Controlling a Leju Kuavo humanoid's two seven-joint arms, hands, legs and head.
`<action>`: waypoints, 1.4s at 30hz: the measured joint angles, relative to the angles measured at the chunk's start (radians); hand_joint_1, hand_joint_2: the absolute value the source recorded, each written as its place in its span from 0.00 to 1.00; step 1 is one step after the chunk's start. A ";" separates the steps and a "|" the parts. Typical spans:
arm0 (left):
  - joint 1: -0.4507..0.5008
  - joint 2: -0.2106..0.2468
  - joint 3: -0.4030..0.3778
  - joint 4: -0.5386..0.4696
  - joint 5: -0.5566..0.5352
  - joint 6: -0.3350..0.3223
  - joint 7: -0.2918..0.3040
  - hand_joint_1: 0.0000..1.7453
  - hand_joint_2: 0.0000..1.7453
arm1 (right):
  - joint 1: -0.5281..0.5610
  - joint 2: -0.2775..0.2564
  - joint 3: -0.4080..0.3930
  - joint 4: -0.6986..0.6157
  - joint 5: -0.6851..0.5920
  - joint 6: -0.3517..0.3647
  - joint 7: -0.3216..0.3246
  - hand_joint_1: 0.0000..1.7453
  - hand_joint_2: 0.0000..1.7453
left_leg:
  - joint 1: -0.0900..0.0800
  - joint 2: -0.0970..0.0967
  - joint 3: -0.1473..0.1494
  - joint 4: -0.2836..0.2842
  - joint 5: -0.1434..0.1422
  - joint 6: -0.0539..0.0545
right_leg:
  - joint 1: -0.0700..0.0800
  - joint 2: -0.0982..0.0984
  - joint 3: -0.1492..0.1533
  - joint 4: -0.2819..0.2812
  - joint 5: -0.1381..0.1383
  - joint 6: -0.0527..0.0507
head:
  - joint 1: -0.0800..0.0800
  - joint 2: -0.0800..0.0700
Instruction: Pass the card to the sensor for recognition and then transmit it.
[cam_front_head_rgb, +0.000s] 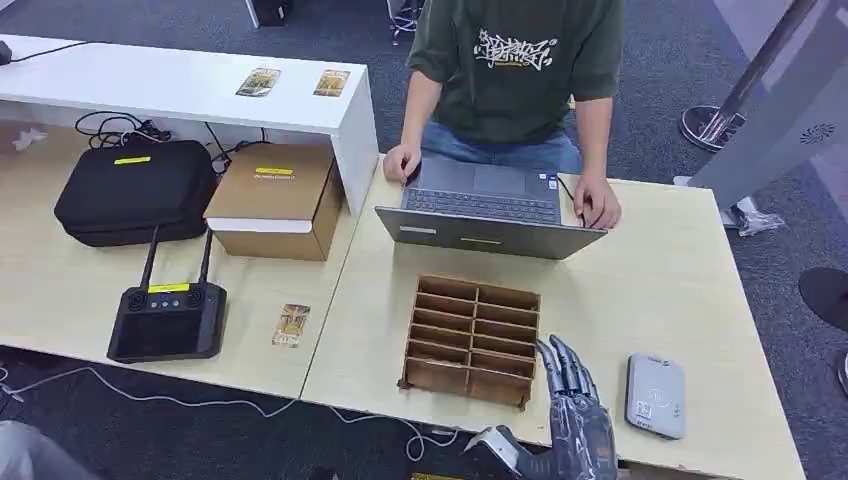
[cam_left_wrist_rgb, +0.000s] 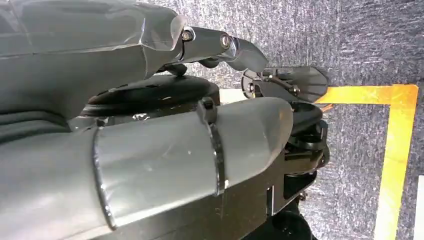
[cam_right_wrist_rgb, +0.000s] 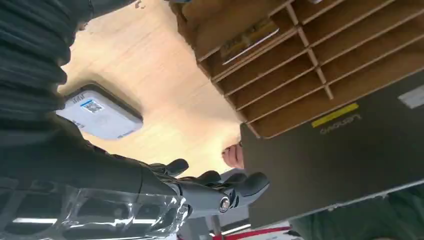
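Nearby, the empty, spread right hand (cam_front_head_rgb: 575, 415) hovers between rack (cam_front_head_rgb: 471, 340) and sensor (cam_front_head_rgb: 655, 395).

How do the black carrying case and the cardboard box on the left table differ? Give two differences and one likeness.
The black carrying case is dark, rounded and low; the cardboard box is brown, square-edged and taller. The case lies farther left, and the box sits by the white shelf. Both carry a yellow label on top.

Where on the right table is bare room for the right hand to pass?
Bare wood lies between the slotted wooden rack and the grey sensor, around the right hand, and between the laptop and the sensor. The rack-to-laptop strip is narrow.
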 joint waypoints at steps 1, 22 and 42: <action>0.000 0.000 0.001 0.000 0.002 0.000 -0.001 0.00 0.00 | -0.006 -0.002 0.007 0.008 0.012 0.002 0.000 0.00 1.00 | 0.000 0.000 0.000 0.000 0.000 0.000 | 0.000 0.000 0.000 0.000 0.000 0.000 | 0.000 0.000; 0.002 -0.008 0.029 0.000 0.003 -0.003 -0.039 0.00 0.00 | -0.104 -0.065 0.065 0.166 0.073 -0.050 -0.024 0.00 1.00 | 0.000 0.000 0.000 0.000 0.000 0.000 | 0.000 0.000 0.000 0.000 0.000 0.000 | 0.000 0.000; 0.002 -0.008 0.029 0.000 -0.002 -0.019 -0.051 0.00 0.00 | -0.204 -0.206 0.103 0.253 0.158 -0.049 -0.061 0.00 1.00 | 0.000 0.000 0.000 0.000 0.000 0.000 | 0.000 0.000 0.000 0.000 0.001 0.000 | 0.000 0.000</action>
